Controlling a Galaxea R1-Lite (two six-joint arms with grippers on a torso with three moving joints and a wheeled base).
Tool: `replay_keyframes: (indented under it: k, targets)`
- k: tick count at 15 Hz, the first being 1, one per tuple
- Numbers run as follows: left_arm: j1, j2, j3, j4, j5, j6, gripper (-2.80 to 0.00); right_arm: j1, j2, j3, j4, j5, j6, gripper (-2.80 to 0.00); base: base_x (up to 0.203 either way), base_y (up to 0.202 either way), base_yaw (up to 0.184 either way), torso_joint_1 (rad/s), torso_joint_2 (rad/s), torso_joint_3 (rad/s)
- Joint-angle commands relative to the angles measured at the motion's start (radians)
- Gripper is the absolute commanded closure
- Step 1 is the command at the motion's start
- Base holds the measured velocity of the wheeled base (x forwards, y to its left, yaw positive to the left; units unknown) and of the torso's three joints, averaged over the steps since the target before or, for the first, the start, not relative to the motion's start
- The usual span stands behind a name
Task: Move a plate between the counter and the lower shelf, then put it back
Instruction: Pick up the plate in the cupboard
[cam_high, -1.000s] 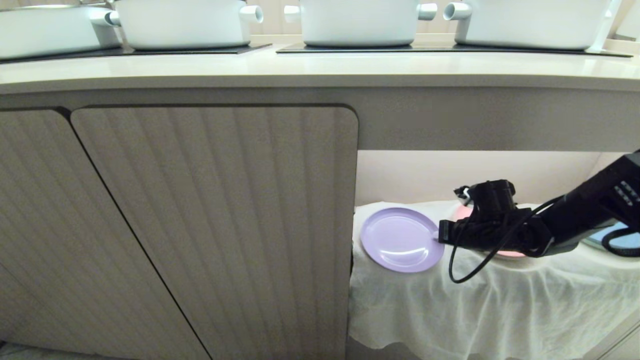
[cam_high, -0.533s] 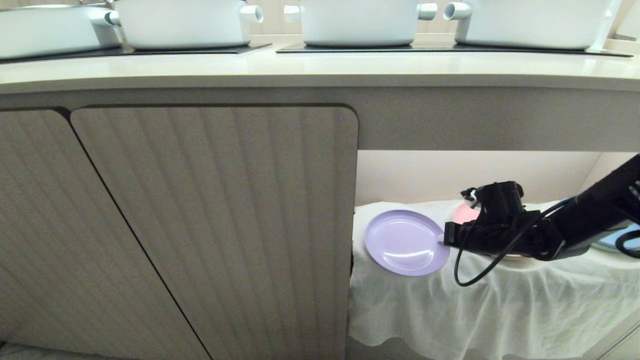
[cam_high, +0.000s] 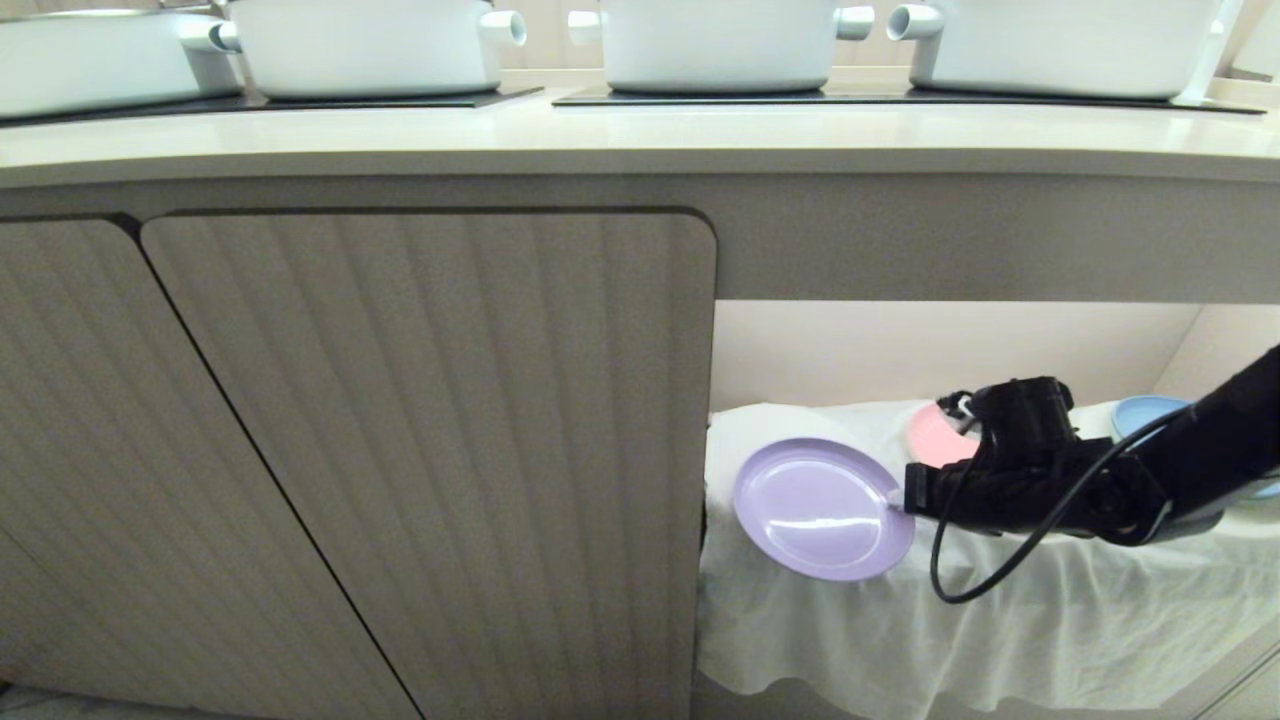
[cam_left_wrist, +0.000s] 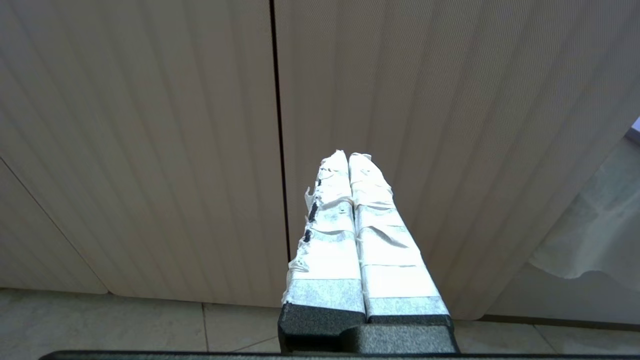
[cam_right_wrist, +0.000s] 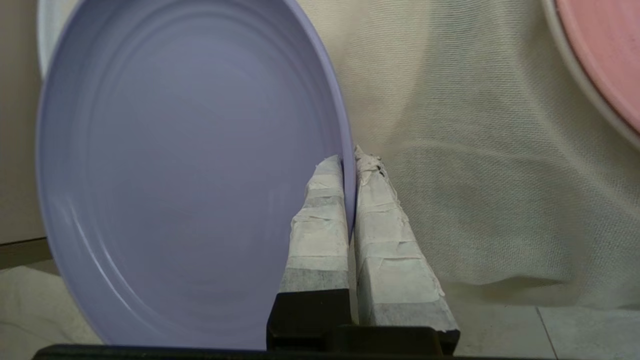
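Right gripper (cam_high: 900, 497) is clamped on the rim of the round, shallow lilac plastic plate (cam_high: 820, 508), one taped finger (cam_right_wrist: 320, 220) on the plate's inner face, the other against its back. Plate sticks out past the fingertips, tilted, over the front of the wrinkled white cloth (cam_high: 1000, 610) draping the cream-walled lower shelf (cam_high: 900, 350). Pink plate (cam_high: 935, 436) sits just behind the gripper body on the cloth; blue plate (cam_high: 1145, 412) beyond the forearm. Beige counter (cam_high: 640, 135) with white pots (cam_high: 715, 40) is overhead. Left gripper (cam_left_wrist: 349, 165) is closed on nothing, pointing at the ribbed beige cabinet door (cam_left_wrist: 425, 100).
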Motion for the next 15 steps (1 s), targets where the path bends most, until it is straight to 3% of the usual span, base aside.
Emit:
replay_keyframes:
  k: [1, 5, 8, 15]
  targets:
    - [0.000, 0.001, 0.000, 0.000, 0.001, 0.000, 0.00, 0.001, -0.042, 0.011, -0.001, 0.018, 0.003, 0.00, 0.000, 0.000, 0.000, 0.000, 0.00, 0.000]
    - [0.000, 0.001, 0.000, 0.000, 0.001, 0.000, 0.00, 0.001, -0.079, 0.025, 0.009, 0.027, 0.003, 0.00, 0.000, 0.000, 0.000, 0.000, 0.00, 0.000]
    - [0.001, 0.001, 0.000, 0.000, 0.001, 0.000, 0.00, 0.000, -0.127, 0.085, 0.008, 0.070, 0.002, 0.00, 0.000, 0.000, 0.000, 0.000, 0.00, 0.000]
    - [0.000, 0.001, 0.000, 0.000, 0.001, 0.000, 0.00, -0.006, -0.223, 0.233, 0.000, 0.071, -0.007, 0.00, 0.000, 0.000, 0.000, 0.000, 0.00, 0.000]
